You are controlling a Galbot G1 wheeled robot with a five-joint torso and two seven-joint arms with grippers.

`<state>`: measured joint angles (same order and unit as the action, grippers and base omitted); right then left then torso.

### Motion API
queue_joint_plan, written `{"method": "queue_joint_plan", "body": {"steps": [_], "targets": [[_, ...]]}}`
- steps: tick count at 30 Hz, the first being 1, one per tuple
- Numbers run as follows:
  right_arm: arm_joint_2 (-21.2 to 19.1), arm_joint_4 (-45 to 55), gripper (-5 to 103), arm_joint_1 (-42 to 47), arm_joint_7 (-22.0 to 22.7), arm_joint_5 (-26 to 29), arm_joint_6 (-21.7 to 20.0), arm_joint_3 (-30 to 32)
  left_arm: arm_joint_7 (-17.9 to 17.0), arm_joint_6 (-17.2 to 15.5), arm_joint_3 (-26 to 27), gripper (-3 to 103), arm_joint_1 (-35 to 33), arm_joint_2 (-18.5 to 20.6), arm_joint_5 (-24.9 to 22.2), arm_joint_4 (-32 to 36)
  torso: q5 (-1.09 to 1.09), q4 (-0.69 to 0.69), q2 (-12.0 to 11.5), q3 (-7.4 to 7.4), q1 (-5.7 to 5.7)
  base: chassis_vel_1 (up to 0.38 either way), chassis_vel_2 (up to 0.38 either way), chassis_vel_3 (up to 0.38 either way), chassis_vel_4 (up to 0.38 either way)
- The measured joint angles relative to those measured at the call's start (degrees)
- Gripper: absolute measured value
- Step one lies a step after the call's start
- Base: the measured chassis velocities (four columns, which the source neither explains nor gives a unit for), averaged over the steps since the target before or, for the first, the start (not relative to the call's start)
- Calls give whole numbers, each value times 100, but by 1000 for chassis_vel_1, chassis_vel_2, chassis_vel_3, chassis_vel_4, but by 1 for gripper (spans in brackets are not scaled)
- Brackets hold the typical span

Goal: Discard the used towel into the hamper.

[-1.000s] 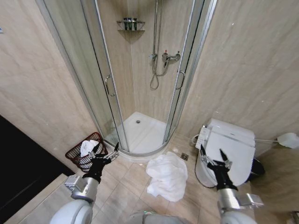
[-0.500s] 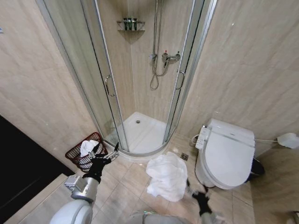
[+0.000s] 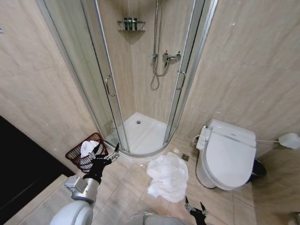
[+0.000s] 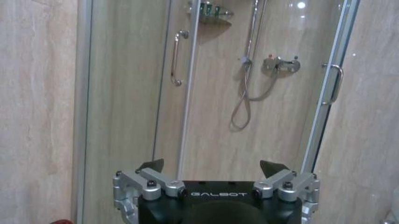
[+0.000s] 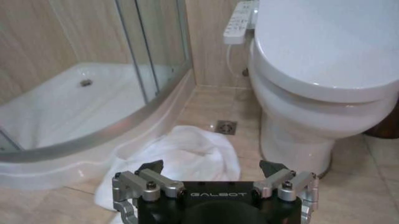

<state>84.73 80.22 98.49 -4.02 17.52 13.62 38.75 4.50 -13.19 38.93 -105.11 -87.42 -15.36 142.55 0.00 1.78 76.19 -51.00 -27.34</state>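
The right tool [image 3: 195,209] is cut off at the bottom edge of the head view, fingers spread wide, empty, just below the white towel [image 3: 168,176] on the floor. The left tool [image 3: 107,155], also released and empty, partly hides the hamper [image 3: 78,152] at lower left.

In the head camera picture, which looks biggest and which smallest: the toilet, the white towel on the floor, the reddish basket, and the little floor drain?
1. Toilet, largest.
2. White towel on the floor, clearly smaller than the toilet.
3. Hamper, partly hidden by the left gripper and farther off, so this rank is unsure.
4. Floor drain, smallest.
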Motion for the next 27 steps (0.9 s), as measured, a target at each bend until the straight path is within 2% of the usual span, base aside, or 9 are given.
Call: {"method": "queue_joint_plan", "body": {"steps": [2,11,13,15,17,21,27], "targets": [[-206,-305,100,-229,-49,84,78,14,0,0,0,100,0,0,0,0,0,-1,-90,46,44,0,0,0,0],[-424,-1031,100,-942,-315,372,283,-39,0,0,0,100,0,0,0,0,2,0,-380,204,174,0,0,0,0],[-458,-1238,100,-1090,-379,387,395,-54,0,0,0,100,0,0,0,0,1,0,-435,235,200,0,0,0,0],[-478,-1772,100,-1418,-333,393,713,-71,0,0,0,100,0,0,0,0,1,1,-526,284,244,0,0,0,0],[-480,-1965,100,-1538,-288,362,722,-73,0,0,0,100,0,0,0,0,4,1,-573,309,264,0,0,0,0],[-537,-2181,100,-1711,-274,302,474,-147,0,0,0,100,0,0,0,0,-1,0,-708,382,325,0,0,0,0],[-617,-2489,100,-1914,-408,253,442,-262,0,0,0,100,0,0,0,0,0,0,-894,480,414,0,0,0,0]]}}
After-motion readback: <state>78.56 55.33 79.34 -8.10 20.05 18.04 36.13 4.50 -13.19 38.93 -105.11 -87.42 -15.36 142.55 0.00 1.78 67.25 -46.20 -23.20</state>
